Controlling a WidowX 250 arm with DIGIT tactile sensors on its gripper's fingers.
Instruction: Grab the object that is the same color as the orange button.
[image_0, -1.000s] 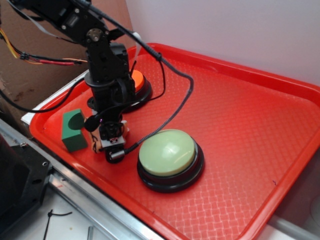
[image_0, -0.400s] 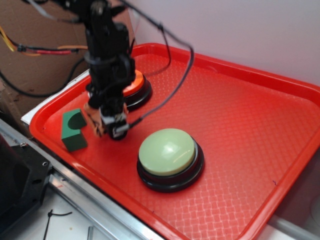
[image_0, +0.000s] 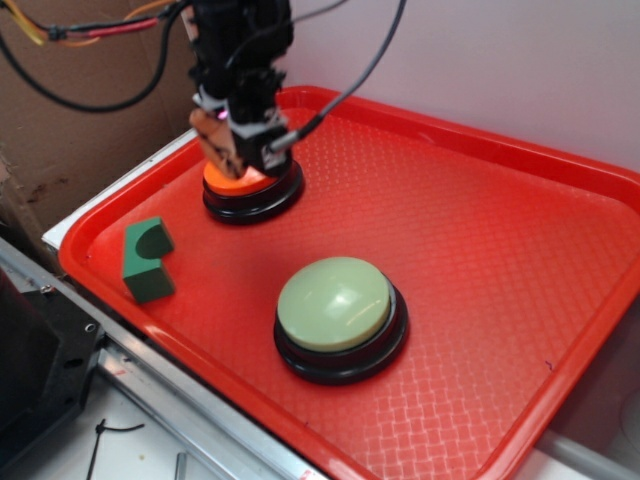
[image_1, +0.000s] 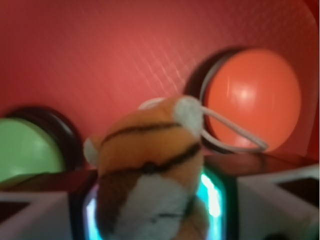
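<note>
Orange and striped, the tiger toy sits pinched in our hand, which is closed around it. A second ago we were low by the green block at lower left; now we hang at upper left, above the orange button, clear of the red tray. We judge the grab done.

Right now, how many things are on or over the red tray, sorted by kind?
Push-buttons: 2, the orange button and the pale green button
Blocks: 1, the green block
Plush toys: 1, the tiger toy, held in the hand
Total: 4
</note>
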